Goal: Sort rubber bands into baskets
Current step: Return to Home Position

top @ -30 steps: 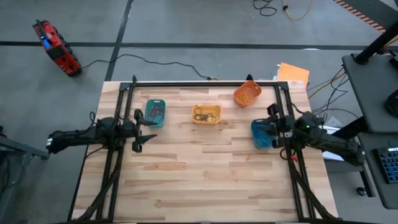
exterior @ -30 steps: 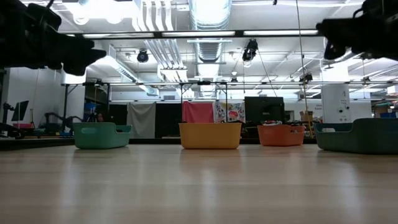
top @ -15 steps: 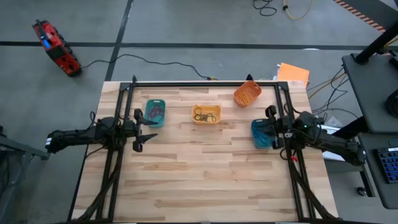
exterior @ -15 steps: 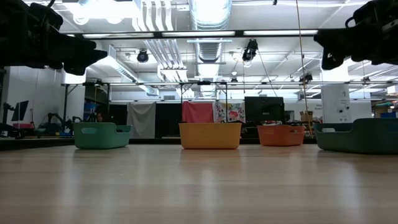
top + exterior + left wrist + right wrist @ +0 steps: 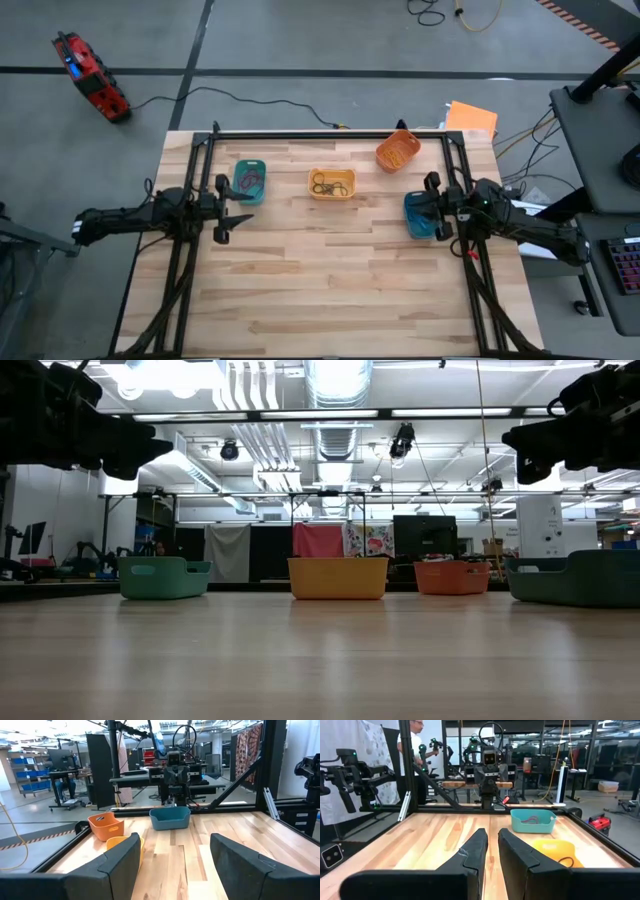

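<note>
Four baskets stand on the table's far half: teal-green (image 5: 249,181), yellow (image 5: 332,184), orange (image 5: 398,150) and blue (image 5: 420,215). Dark rubber bands lie in the teal-green basket (image 5: 252,183) and the yellow basket (image 5: 324,185). My left gripper (image 5: 228,211) hovers open and empty just near of the teal-green basket; its fingers stand wide apart in the left wrist view (image 5: 175,857). My right gripper (image 5: 431,206) hovers over the blue basket, fingers closed to a narrow slit (image 5: 492,850), with nothing seen between them.
A black frame (image 5: 330,134) runs along the table's far edge and down both sides. The near half of the wooden table (image 5: 330,290) is bare. In the right wrist view a person (image 5: 417,750) stands beyond the table's left side.
My right gripper has gone slightly down, staying over the blue basket.
</note>
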